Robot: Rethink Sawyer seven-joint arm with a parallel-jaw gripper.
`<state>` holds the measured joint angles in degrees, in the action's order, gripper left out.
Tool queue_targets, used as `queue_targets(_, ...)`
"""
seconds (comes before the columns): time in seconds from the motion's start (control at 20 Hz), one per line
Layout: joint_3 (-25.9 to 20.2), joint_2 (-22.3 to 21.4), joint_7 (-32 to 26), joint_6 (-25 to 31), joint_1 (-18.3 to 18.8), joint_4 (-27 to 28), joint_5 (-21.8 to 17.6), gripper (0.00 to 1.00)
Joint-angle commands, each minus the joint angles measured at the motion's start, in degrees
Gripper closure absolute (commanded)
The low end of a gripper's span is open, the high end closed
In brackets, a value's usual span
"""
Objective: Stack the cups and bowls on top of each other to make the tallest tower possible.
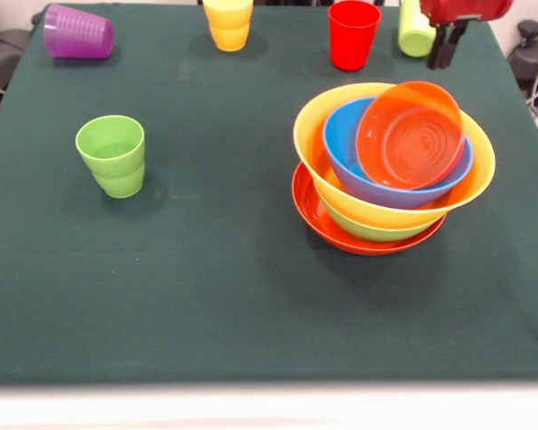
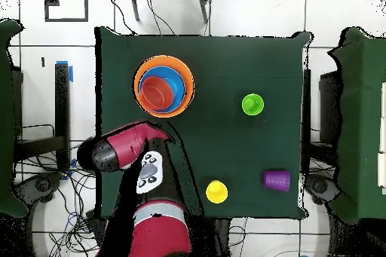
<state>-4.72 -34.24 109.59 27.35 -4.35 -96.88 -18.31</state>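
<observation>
The tower of bowls stands right of centre: a wide red-orange bowl at the bottom, then a green bowl, a large orange-yellow bowl, a blue bowl and a small orange bowl tilted on top. From above the pile shows as the bowls. One light green cup stands upright at the left. At the far edge are a purple cup on its side, a yellow cup, a red cup and a second light green cup. My gripper hangs shut and empty just right of that green cup.
The dark green cloth covers the table to a pale front edge. In the overhead view my arm hides the red cup and the far green cup; the yellow cup, purple cup and green cup show.
</observation>
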Motion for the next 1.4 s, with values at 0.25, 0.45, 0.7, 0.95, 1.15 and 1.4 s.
queue_targets(0.25, -3.34, 3.10, 3.64, 5.24, -1.35, 6.71, 1.84, 1.00)
queue_targets(0.45, -2.91, 5.61, 3.21, 4.69, -1.81, 10.19, 0.93, 1.00)
queue_targets(0.7, -3.17, 10.00, 1.75, 3.11, -1.04, 14.31, -0.22, 1.00)
queue_targets(0.95, -3.46, 12.33, 0.30, 1.31, -0.05, 16.11, -1.38, 1.00)
queue_targets(1.15, -3.60, 13.21, -0.78, 0.92, 0.62, 16.79, -2.00, 1.00)
queue_targets(1.4, -3.71, 12.43, -1.40, 0.77, 0.99, 15.88, -2.41, 1.00)
